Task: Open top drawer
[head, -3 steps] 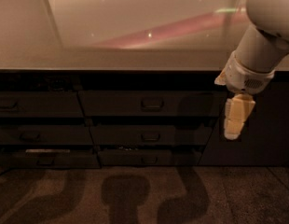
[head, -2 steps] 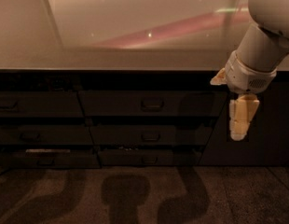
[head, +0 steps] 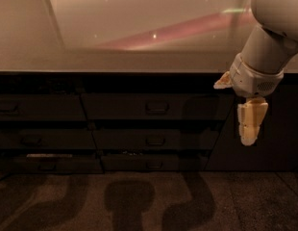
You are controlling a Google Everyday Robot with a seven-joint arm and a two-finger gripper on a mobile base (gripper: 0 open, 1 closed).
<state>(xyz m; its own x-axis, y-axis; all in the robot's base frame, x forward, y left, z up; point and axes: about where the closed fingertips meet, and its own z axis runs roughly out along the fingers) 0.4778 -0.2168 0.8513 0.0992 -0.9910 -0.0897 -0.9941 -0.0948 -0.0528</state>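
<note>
The top drawer (head: 187,106) is the wide dark front in the middle column just under the countertop. Its loop handle (head: 157,108) sits at its centre, and the front looks flush with its neighbours. My gripper (head: 248,138) hangs pointing down from the pale arm (head: 264,57) at the right. It is to the right of the drawer's right end, about level with the gap between the top and second drawers, well away from the handle. It holds nothing that I can see.
A pale countertop (head: 139,32) runs across above. Two shallower drawers (head: 155,140) lie below the top one, and a narrower drawer column (head: 33,124) is at the left. A pale strip (head: 42,155) shows above the lowest left drawer. A dark panel (head: 279,143) stands behind the gripper. Arm shadows fall on the floor (head: 125,201).
The gripper has shifted a little to the right and turned slightly. The drawers have not moved.
</note>
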